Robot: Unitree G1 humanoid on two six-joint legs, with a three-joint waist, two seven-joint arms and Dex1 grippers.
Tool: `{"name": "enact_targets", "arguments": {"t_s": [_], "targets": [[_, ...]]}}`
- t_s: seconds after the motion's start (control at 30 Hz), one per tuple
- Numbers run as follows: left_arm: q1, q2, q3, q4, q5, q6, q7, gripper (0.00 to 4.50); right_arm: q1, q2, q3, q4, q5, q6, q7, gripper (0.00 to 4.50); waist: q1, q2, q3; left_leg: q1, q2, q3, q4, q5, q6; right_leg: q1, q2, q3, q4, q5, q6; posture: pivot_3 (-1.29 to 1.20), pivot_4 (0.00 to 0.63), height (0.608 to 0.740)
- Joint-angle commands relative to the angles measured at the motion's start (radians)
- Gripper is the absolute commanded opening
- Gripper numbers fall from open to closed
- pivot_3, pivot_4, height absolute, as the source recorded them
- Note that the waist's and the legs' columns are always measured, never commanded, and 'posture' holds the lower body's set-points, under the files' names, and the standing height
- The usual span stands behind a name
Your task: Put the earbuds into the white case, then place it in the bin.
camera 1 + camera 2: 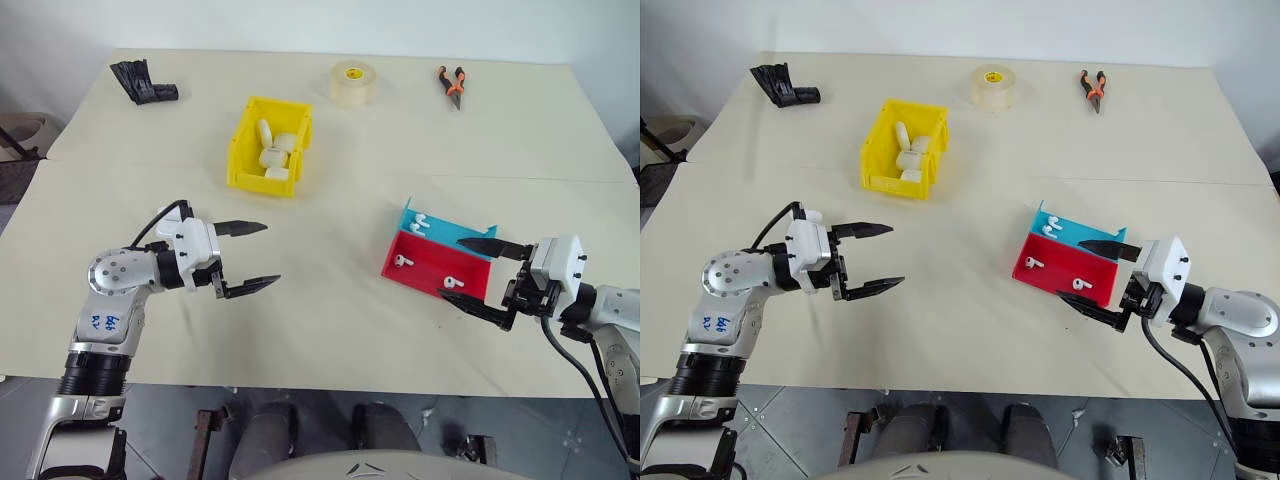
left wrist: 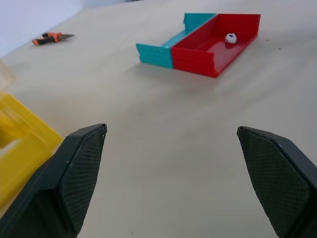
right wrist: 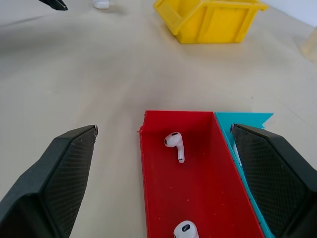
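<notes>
Two white earbuds (image 1: 402,261) (image 1: 455,282) lie in the shallow red tray (image 1: 425,255), seen close in the right wrist view as one earbud (image 3: 175,144) and another (image 3: 184,230). Two more earbuds (image 1: 418,222) lie in the blue tray (image 1: 450,232) behind it. Several white cases (image 1: 273,156) sit inside the yellow bin (image 1: 262,183) at the table's middle back. My right gripper (image 1: 450,267) hovers open at the red tray's near right end, holding nothing. To the left, my left gripper (image 1: 270,254) is open and empty above bare table, in front of the bin.
At the back of the table are a roll of clear tape (image 1: 354,82), orange-handled pliers (image 1: 452,85) and a black object (image 1: 143,83) at the far left. The table's front edge (image 1: 300,385) runs just below both arms.
</notes>
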State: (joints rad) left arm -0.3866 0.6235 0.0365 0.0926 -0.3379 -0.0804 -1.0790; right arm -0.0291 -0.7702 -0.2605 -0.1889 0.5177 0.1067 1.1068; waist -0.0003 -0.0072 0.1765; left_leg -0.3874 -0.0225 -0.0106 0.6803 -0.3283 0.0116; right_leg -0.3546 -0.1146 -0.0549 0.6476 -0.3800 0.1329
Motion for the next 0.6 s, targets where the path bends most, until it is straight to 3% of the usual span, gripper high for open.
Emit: {"name": "enact_targets", "arguments": {"t_s": [0.03,0.17,0.43,0.6], "targets": [[0.004,-0.013,0.038,-0.019,0.002,0.0,0.065,4.48,-0.005,0.009,-0.011,0.008,0.003,-0.052,0.024,4.5,0.0,0.0,0.0,0.0,0.0,0.0,0.0,0.0,0.0,0.0,0.0,0.0,0.0,0.0,0.0,0.0,0.15,0.74],[0.052,-0.027,0.089,-0.075,-0.031,0.084,0.163,4.48,-0.015,0.029,0.009,0.005,0.01,-0.073,0.039,4.5,-0.002,0.0,0.0,0.0,0.0,-0.001,0.0,0.0,0.0,0.0,0.0,0.0,0.0,0.0,0.0,0.0,0.15,0.74],[0.339,-0.09,0.314,-0.346,-0.008,0.305,0.549,4.48,-0.129,0.208,0.098,-0.099,0.074,-0.103,-0.019,4.5,-0.008,0.0,0.0,0.0,0.002,-0.003,0.0,0.0,-0.001,0.0,-0.002,0.002,-0.001,0.0,0.0,0.0,0.15,0.74],[0.426,-0.119,0.421,-0.444,-0.022,0.47,0.721,4.48,-0.153,0.224,0.109,-0.1,0.074,-0.1,-0.019,4.5,0.013,0.0,0.0,0.0,-0.001,-0.008,0.001,0.0,0.0,0.004,-0.003,0.003,-0.002,0.0,0.0,0.0,0.15,0.74]]}}
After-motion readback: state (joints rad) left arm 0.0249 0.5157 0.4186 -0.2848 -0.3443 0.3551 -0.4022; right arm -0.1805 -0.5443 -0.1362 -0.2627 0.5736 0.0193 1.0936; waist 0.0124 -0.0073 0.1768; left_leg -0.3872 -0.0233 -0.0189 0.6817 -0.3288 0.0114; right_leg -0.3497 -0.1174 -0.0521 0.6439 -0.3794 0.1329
